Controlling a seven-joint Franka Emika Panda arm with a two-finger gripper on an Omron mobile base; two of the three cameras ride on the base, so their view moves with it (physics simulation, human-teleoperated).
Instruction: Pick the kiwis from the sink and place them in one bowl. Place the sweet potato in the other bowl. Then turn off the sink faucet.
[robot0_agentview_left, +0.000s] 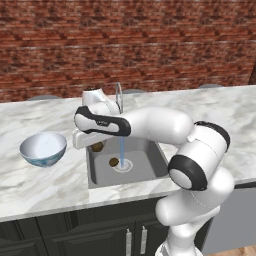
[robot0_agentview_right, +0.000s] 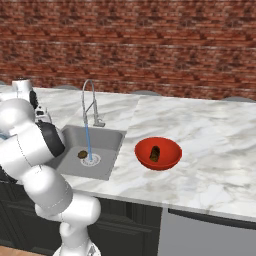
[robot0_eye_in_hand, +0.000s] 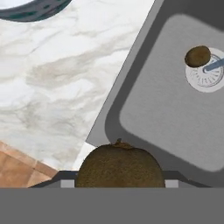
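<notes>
My gripper (robot0_agentview_left: 94, 145) is shut on a kiwi (robot0_eye_in_hand: 120, 166), an olive-brown ball held just above the left part of the sink (robot0_agentview_left: 102, 174). A second kiwi (robot0_agentview_left: 114, 162) lies in the grey basin next to the drain, and it also appears in the hand view (robot0_eye_in_hand: 197, 56). The white and blue bowl (robot0_agentview_left: 43, 148) stands on the counter left of the sink with nothing in it. Right of the sink, the red bowl (robot0_agentview_right: 158, 153) holds the sweet potato (robot0_agentview_right: 155, 153). The silver faucet (robot0_agentview_right: 89, 102) sends a blue stream of water onto the drain.
The white marble counter (robot0_agentview_left: 45, 190) stretches on both sides of the sink, with a brick wall behind it. Dark cabinet doors (robot0_agentview_left: 75, 240) run below the front edge. My arm reaches across above the basin.
</notes>
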